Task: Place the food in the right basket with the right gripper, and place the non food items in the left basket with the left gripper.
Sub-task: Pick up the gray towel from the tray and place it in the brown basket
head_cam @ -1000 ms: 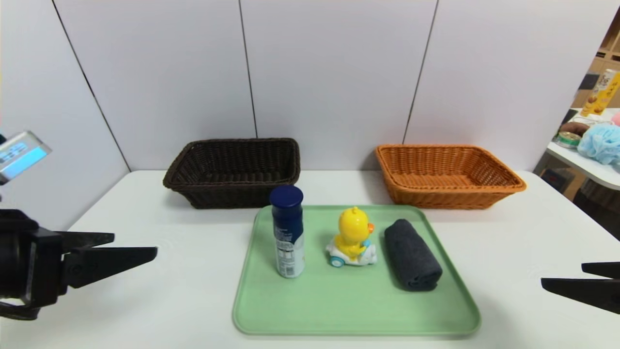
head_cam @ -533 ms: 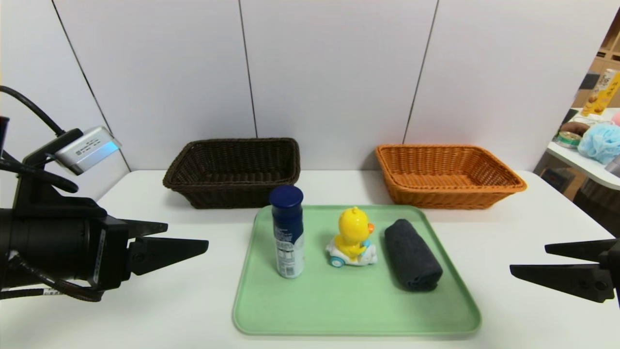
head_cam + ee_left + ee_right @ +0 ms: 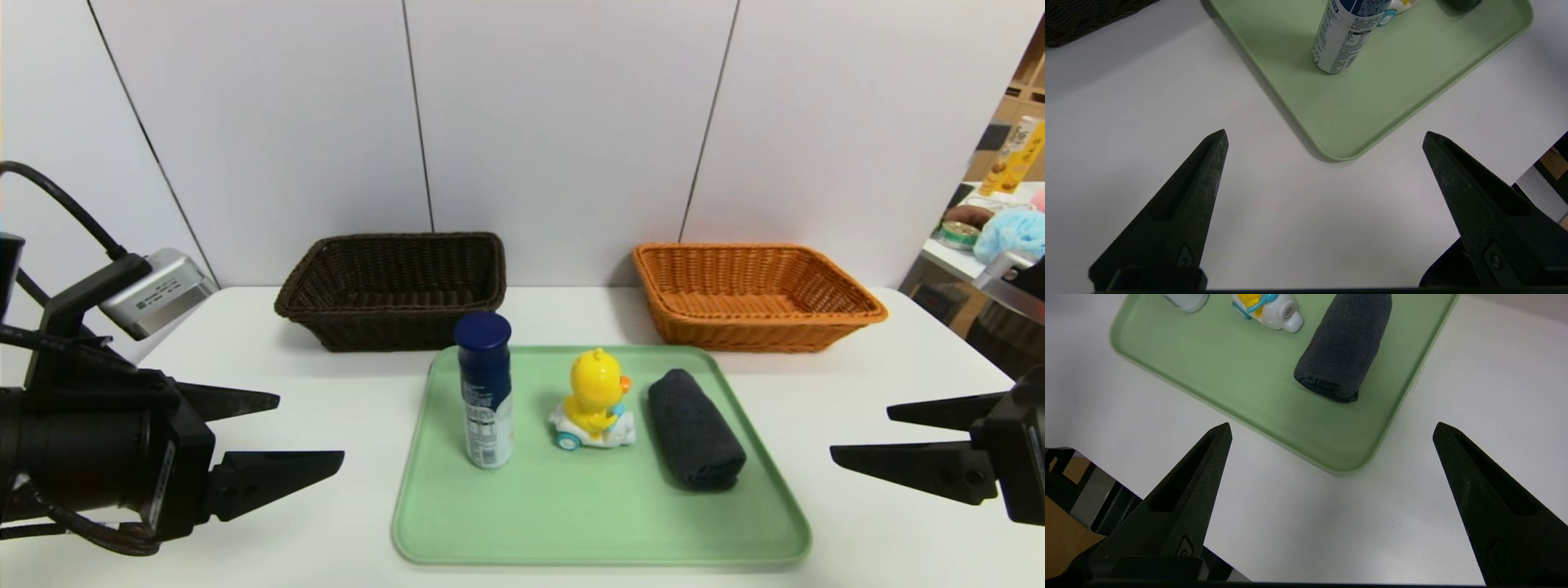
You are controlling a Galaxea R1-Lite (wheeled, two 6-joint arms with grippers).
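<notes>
Three things set out in a row on a green tray (image 3: 457, 535) near the front of the table: a blue-capped can (image 3: 485, 390) upright toward the left, a yellow duck toy (image 3: 594, 400) in the middle, a rolled dark towel (image 3: 694, 429) lying on its side toward the right — spaced apart, presumably so fingers can close on each without knocking a neighbour. Nothing among them reads as food, so probably all bound for the dark brown basket (image 3: 393, 287) behind the tray on the left; orange basket (image 3: 755, 294) behind on the right likely to stay unfilled. Both baskets bare inside, nothing sorted yet.

Left gripper (image 3: 310, 433) poised off the tray's left edge, fingers spread wide and holding nothing, aimed toward the can. Right gripper (image 3: 861, 433) mirrored off the tray's right edge, likewise spread wide and bare — well apart from the towel.

Smooth white table (image 3: 286, 367), pale panelled wall (image 3: 555, 122) close behind the baskets. Off to the far right, a second table (image 3: 971, 269) with clutter on it, among it a blue mesh sponge (image 3: 1008, 233)
</notes>
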